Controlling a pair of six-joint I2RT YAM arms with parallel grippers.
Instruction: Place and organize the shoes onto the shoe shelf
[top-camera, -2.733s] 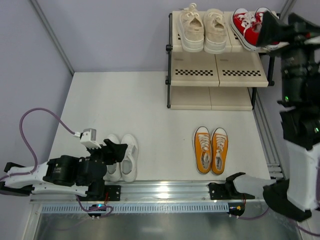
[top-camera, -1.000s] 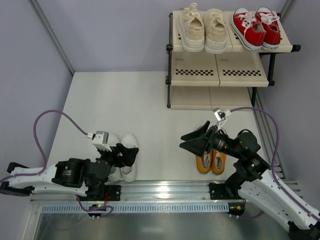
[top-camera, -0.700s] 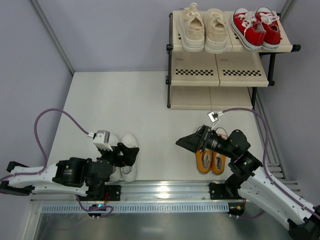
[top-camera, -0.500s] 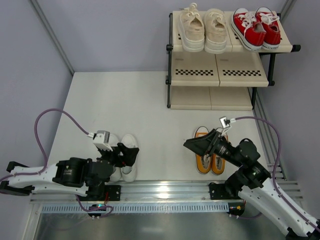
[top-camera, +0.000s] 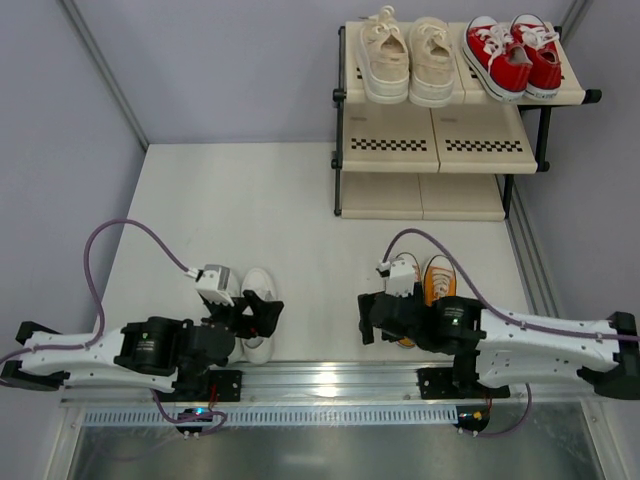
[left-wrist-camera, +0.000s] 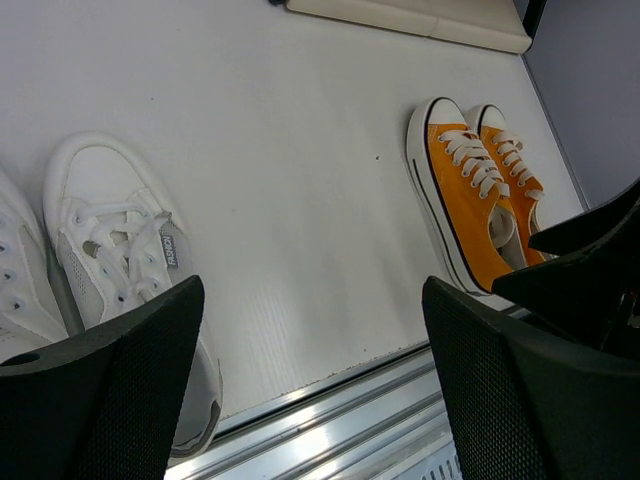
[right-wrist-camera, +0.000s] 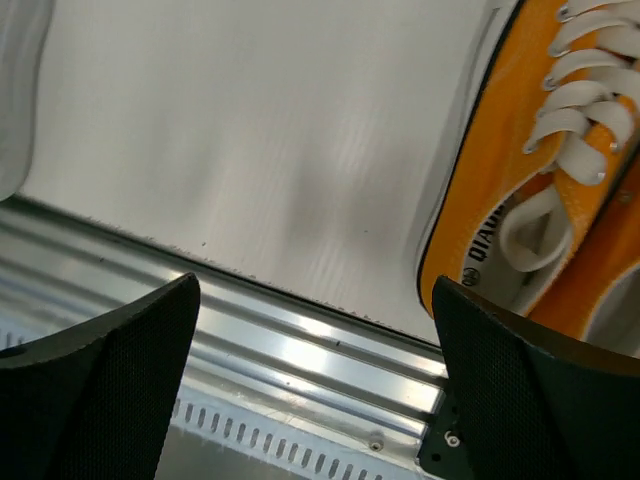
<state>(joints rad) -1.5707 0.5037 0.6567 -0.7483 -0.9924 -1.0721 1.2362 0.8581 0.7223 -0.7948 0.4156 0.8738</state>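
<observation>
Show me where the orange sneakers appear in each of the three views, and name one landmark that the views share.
Top external: orange sneakers lower right of centre on the table, partly covered by the right arm.
Left wrist: orange sneakers upper right, toes toward the picture's top.
Right wrist: orange sneakers at the right edge, only partly in frame.
Shared landmark: the metal rail along the table's near edge.

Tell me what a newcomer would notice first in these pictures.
The red sneakers and cream sneakers side by side on the top tier of the shoe rack catch the eye first. Then the orange sneakers on the table before the rack, and the white sneakers at the near left. The left gripper hangs open by the white pair, the right gripper open by the orange pair.
</observation>
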